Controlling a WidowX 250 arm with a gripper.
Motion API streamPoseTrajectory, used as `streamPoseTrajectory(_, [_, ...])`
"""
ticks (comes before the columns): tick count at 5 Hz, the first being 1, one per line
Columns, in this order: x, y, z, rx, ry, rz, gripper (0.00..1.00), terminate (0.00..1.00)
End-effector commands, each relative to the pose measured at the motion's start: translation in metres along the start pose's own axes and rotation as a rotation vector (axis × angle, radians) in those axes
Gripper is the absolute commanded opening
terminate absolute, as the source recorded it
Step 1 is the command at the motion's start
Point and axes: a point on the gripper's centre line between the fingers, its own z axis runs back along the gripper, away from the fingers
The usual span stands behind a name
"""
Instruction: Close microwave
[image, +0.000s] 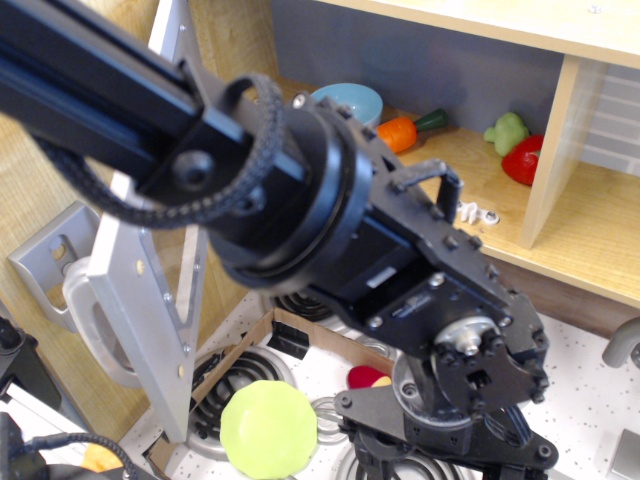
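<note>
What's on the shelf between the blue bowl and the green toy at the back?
In the only view, an orange carrot toy lies between the blue bowl and the green toy, nearer the bowl; beyond it, bare wooden shelf.

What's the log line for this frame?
task: close microwave | door: open | arm: above stove, off door | gripper: unclear
</note>
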Motion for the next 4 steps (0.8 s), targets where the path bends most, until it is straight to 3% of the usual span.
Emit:
streamPoseTrajectory(1, [0.0, 0.0, 0.0, 0.0, 0.0, 0.0, 1.0, 0.0])
streamPoseTrajectory(2, [0.004, 0.013, 0.024, 0.023, -0.006, -0.156, 1.0, 0.0])
streamPoseTrajectory(4, [0.015, 0.038, 0.068, 0.089, 0.012, -0.276, 1.0, 0.0])
